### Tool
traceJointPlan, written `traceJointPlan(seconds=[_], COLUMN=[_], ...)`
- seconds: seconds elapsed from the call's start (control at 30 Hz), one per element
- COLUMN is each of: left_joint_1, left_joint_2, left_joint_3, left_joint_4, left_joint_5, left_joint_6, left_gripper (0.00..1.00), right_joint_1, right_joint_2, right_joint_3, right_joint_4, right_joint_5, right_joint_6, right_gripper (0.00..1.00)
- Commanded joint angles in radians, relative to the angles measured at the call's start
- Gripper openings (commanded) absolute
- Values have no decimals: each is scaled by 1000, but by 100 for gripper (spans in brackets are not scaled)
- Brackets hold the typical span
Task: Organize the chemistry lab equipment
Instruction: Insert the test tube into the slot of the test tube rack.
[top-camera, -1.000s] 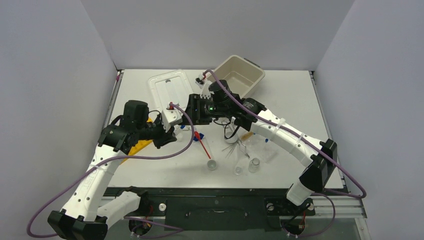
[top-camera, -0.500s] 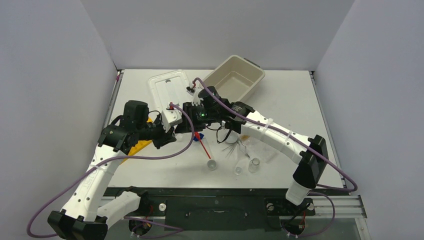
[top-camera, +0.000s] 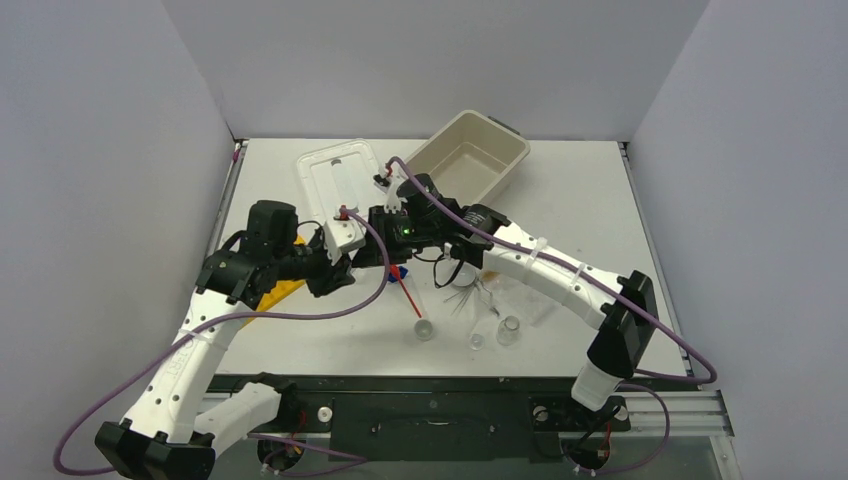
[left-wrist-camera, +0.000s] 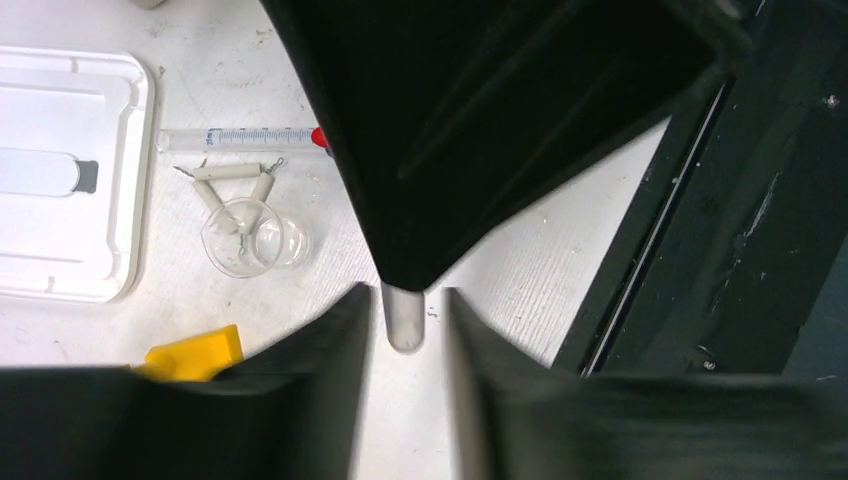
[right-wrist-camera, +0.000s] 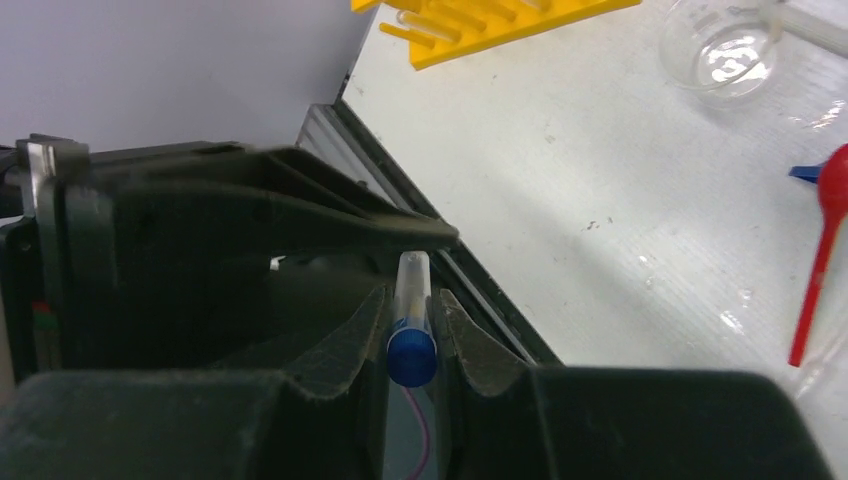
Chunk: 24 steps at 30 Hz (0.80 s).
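Blue-capped tube (right-wrist-camera: 412, 300) hangs mid-air btwn the two arms, just off the near-right corner of the white lid (top-camera: 335, 185) and above the worktop (top-camera: 590, 190). Left fingers (left-wrist-camera: 325, 345) are loosening around its round, uncapped end. In the left wrist view that end pokes out btwn them, w/ the right arm's black housing right over it. Right fingers (right-wrist-camera: 350, 340) sit tight against both sides of the blue cap, grasping that end, so the tube is held at that end only. Yellow rack (top-camera: 283, 287) lies on the lid's near-left side, partly under the left arm. Glass dish (left-wrist-camera: 250, 235) rests on the worktop just beside the lid's long edge, w/ a wire triangle w/ white clay tubes lying at it. A graduated tube lies flat next to the triangle, also close to the lid. Red spatula (top-camera: 409, 296) lies near-right of the lid, w/ a blue piece (right-wrist-camera: 806, 172) by its head; can't tell what that piece is. A small clear beaker (top-camera: 425, 328) stands farther out on the same side, well apart from the lid, and another clear vessel (top-camera: 508, 328) stands beyond it. Beige tub (top-camera: 470, 158) sits close to the lid's far-right corner, turned at an angle.
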<state>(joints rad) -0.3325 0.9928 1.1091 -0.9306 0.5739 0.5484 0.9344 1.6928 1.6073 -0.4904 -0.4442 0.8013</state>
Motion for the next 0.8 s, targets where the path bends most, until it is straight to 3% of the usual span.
traceJointPlan(seconds=[0.0,0.03,0.07,0.1,0.13,0.53,0.77], left_joint_1=[-3,-3,-3,-3,-2,0,4], left_joint_2=[-11,-6,-4,-4,-6,70,122], left_joint_3=[17,23,27,33,36,92,137], left_joint_4=[0,8,11,18,23,66,35], left_joint_5=[19,12,-3,-9,-26,-99,-126], left_joint_6=[-7,-18,-40,-61,-71,-261,-303], left_gripper=[48,69,77,95,99,96,97], right_joint_1=[-32,-38,-48,-56,-70,-298,-393], right_joint_2=[-81,-86,-105,-116,-145,-571,-741], right_joint_3=[-14,-15,-25,-33,-57,-455,-590], right_joint_4=[-3,-24,-37,-65,-80,-394,-511], right_joint_5=[82,100,112,138,159,615,735], right_joint_6=[-20,-34,-42,-58,-70,-149,-119], right_gripper=[0,0,0,0,0,0,0])
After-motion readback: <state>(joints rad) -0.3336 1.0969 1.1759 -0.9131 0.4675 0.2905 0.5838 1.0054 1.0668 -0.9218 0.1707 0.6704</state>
